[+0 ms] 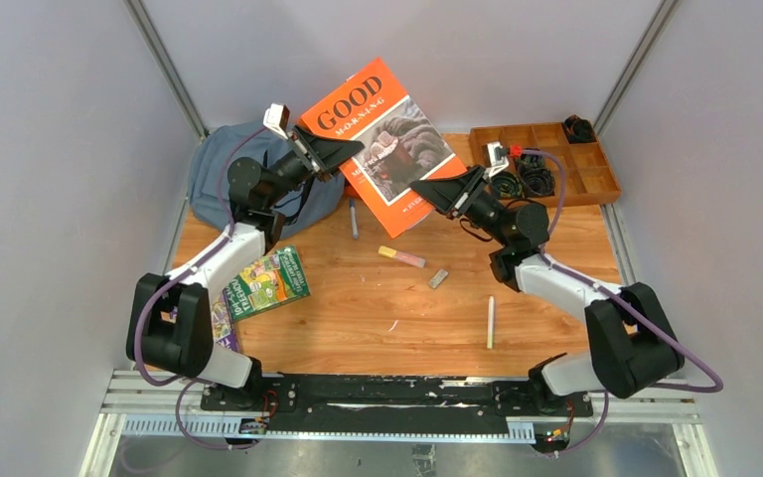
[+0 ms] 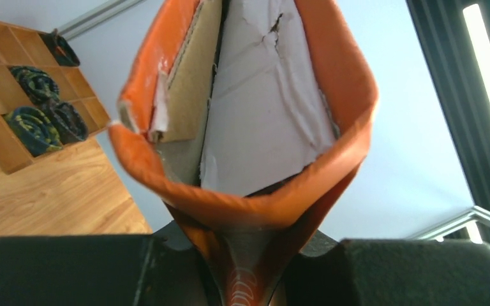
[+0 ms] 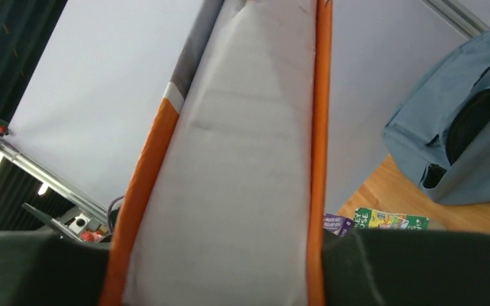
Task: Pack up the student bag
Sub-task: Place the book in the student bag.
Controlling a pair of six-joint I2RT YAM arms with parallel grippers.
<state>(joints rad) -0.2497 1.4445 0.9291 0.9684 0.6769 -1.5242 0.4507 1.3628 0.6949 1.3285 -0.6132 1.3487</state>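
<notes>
Top external | left gripper (image 1: pixel 346 151) and right gripper (image 1: pixel 422 188) each pinch orange book (image 1: pixel 382 124) (tilted)

Setting: robotics lab test cell. Wooden tabletop (image 1: pixel 378 308) was boxed in by plain pale wall panels (image 1: pixel 50 149) on aluminium posts (image 1: pixel 165 65). Two robot arms (image 1: pixel 209 268) stood bolted to a black mounting rail (image 1: pixel 387 390), trailing purple cabling (image 1: pixel 686 356). A strip light (image 2: pixel 487 70) ran overhead.

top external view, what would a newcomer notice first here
The big orange book titled GOOD MORNING hangs above the table's far middle, clamped in the jaws of the left arm and right arm. Beyond the left arm lies the grey-blue student bag; a wooden tray sits far right.
</notes>
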